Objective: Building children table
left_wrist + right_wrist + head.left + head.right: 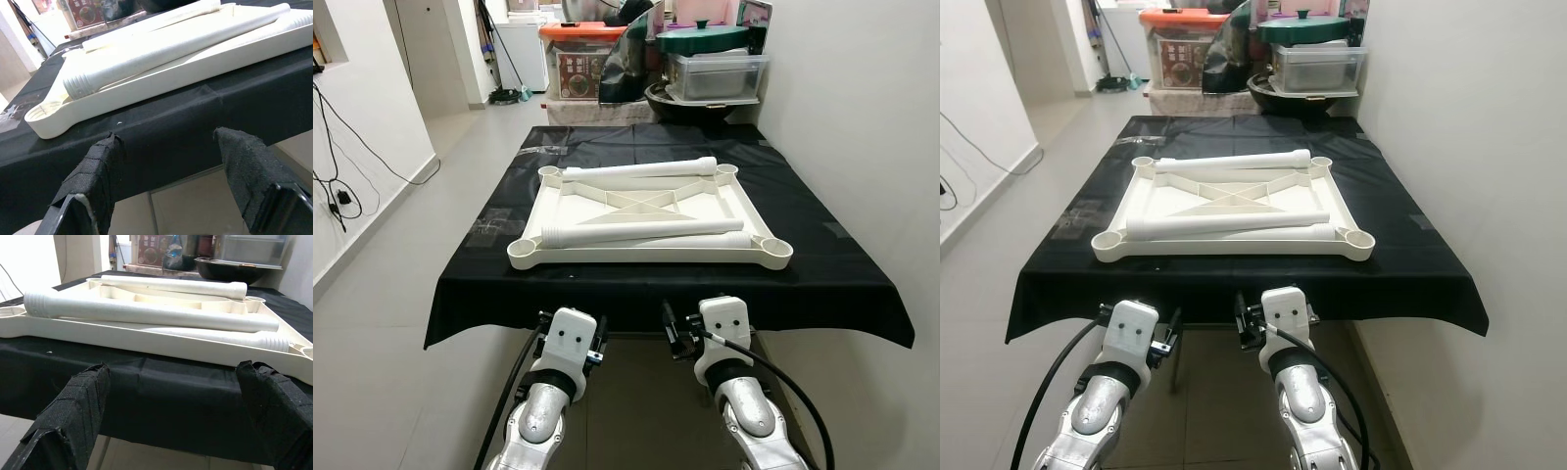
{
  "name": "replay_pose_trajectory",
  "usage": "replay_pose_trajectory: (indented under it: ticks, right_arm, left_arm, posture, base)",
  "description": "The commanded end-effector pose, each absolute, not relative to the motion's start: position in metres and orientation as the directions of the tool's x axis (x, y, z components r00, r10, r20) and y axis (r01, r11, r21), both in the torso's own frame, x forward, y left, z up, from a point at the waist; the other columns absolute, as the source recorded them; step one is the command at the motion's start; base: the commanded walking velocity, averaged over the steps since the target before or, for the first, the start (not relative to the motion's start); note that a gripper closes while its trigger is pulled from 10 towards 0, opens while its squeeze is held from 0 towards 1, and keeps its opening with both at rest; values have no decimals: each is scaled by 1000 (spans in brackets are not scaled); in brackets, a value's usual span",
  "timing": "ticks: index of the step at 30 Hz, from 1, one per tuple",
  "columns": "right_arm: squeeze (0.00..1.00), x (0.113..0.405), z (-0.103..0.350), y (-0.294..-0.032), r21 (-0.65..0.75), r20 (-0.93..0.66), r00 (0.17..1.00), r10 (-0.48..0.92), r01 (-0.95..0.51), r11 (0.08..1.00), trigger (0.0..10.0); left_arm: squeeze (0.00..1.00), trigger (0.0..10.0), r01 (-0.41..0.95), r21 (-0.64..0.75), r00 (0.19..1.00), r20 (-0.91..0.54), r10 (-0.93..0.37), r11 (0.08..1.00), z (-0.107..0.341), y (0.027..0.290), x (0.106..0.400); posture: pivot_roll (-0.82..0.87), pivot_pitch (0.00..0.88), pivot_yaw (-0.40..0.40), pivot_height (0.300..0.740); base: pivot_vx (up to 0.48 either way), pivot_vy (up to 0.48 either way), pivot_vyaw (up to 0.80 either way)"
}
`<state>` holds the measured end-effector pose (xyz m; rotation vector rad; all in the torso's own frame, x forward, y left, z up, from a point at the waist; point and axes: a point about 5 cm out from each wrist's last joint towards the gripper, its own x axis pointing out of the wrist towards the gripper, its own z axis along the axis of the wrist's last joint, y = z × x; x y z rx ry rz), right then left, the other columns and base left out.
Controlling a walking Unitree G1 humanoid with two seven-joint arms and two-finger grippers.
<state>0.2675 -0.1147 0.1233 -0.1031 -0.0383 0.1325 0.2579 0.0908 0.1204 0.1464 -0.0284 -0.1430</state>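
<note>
On a table draped in a black cloth (822,264), a cream tabletop (651,208) lies upside down, its ribbed underside facing up and a round leg socket at each corner. Three cream legs lie loose on it: one leg (639,169) along the far edge, and two side by side along the near edge, the upper one (642,232) with its threaded end to the left and the lower one (230,338) with its threaded end to the right.

Left: a white wall with black cables (337,186) hanging to the floor.

Centre, near: the left gripper (166,181) is held low, just short of the table's near edge, its two cloth-wrapped fingers (95,181) spread apart and empty, pointing toward the tabletop's near edge, right of its near-left socket (44,113). The right gripper (176,416) sits beside it at the same height, fingers (276,411) likewise wide apart and holding nothing, facing the near edge of the tabletop.

Far: storage boxes (579,57), a green lid (703,39) and a dark bowl (690,103) are stacked past the table's far end.

Right: a plain white wall (862,117).
</note>
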Motion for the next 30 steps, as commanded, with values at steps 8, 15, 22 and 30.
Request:
replay_pose_trajectory:
  ticks: [8, 15, 22, 30]
  right_arm:
    - [0, 266, 126, -113, -91, 46, 989, 142, -138, 986, 10000]
    - [0, 266, 124, -113, -88, 38, 989, 140, -136, 987, 10000]
    - [0, 267, 123, -113, -89, 31, 990, 139, -136, 987, 10000]
    - [0, 267, 123, -113, -91, 32, 989, 141, -138, 986, 10000]
  left_arm:
    - [0, 10000, 146, 168, 989, 16, -150, 975, 120, 92, 258]
    - [0, 10000, 147, 165, 988, 22, -153, 975, 121, 92, 258]
    - [0, 10000, 148, 170, 988, 26, -155, 974, 122, 93, 258]
    - [0, 10000, 150, 169, 987, 29, -157, 974, 122, 93, 257]
  posture:
    - [24, 0, -1, 740]
    - [27, 0, -2, 740]
    - [28, 0, -2, 740]
    - [28, 0, -1, 740]
  base:
    - [0, 0, 0]
    - [0, 0, 0]
    - [171, 0, 0]
    - [254, 0, 0]
